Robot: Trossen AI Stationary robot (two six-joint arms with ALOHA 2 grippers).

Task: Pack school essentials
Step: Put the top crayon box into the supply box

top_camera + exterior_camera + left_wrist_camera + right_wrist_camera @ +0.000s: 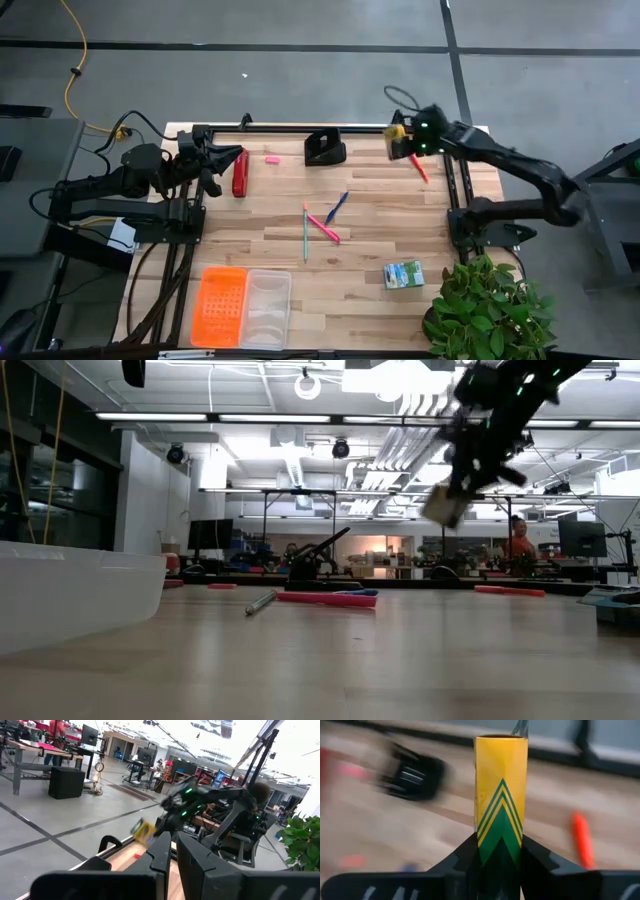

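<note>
The right gripper (501, 851) clamps the yellow-green crayon box (501, 795), holding it above the counter (380, 230). The left gripper (226, 160), fingers nearly together and holding nothing, waits beside the red bar (240, 172).

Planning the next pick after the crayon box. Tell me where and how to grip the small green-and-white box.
Grip the green-and-white box across its two shorter-spaced sides, coming straight down from above. It lies flat on the table near the plant, with bare wood around it, so the fingers probably have room. The right gripper, now shut on the crayon box, seems nearer.
</note>
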